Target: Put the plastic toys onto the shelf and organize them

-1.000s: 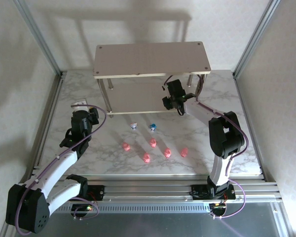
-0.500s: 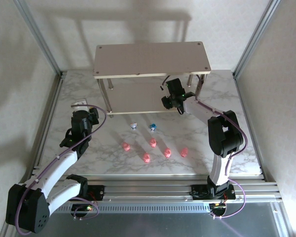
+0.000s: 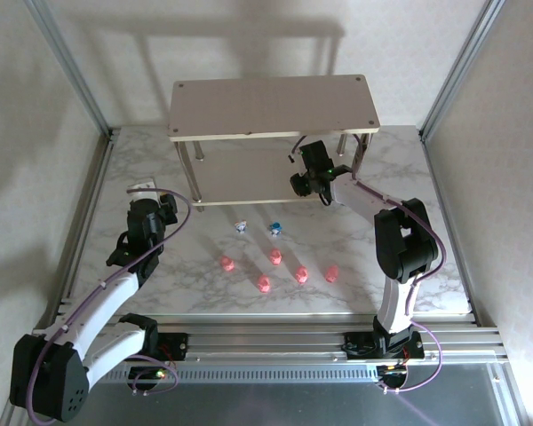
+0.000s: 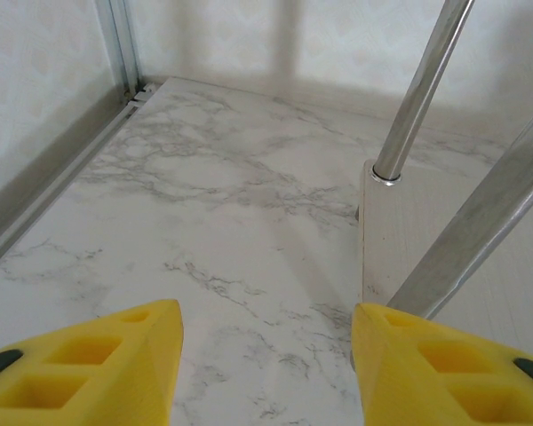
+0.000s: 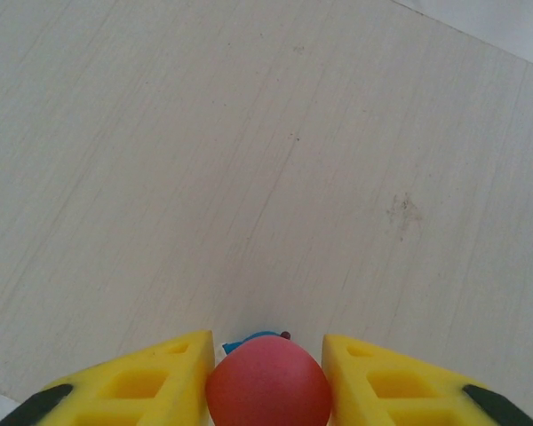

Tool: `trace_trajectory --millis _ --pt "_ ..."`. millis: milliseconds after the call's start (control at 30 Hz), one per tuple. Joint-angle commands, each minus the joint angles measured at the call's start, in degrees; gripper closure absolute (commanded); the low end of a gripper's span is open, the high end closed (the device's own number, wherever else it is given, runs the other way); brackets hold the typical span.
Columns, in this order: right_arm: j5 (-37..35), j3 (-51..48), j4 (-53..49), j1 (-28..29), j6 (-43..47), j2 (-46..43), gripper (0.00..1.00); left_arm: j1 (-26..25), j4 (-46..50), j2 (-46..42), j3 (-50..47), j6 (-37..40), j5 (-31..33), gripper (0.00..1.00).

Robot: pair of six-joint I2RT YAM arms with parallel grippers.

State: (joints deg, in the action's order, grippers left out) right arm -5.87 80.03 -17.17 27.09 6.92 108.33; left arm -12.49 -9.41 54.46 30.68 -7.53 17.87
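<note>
Well, the red toy (image 5: 268,390) sits squarely between the fingers of the right gripper (image 5: 268,355), over the lower board of the shelf (image 5: 249,160); clamped or loose, I cannot tell.

Black-and-white arms (image 3: 102,302) trailing purple cables (image 3: 189,211), each tool (image 4: 266,311) yellow-fingered.

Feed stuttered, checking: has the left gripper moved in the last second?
No. The left gripper holds the same spot beside the shelf's front-left leg, top view.
</note>
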Motion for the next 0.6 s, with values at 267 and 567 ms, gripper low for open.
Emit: trace_trajectory --millis 267,567 --pt "0.7 1.88 -2.85 -0.23 0.82 1.81 0.61 0.51 0.8 -0.97 1.69 -0.03 1.36 0.47" --pt "0.29 2.94 -3.17 -0.27 0.66 2.17 0.46 0.5 0.89 -1.22 1.67 -0.03 1.54 0.47"
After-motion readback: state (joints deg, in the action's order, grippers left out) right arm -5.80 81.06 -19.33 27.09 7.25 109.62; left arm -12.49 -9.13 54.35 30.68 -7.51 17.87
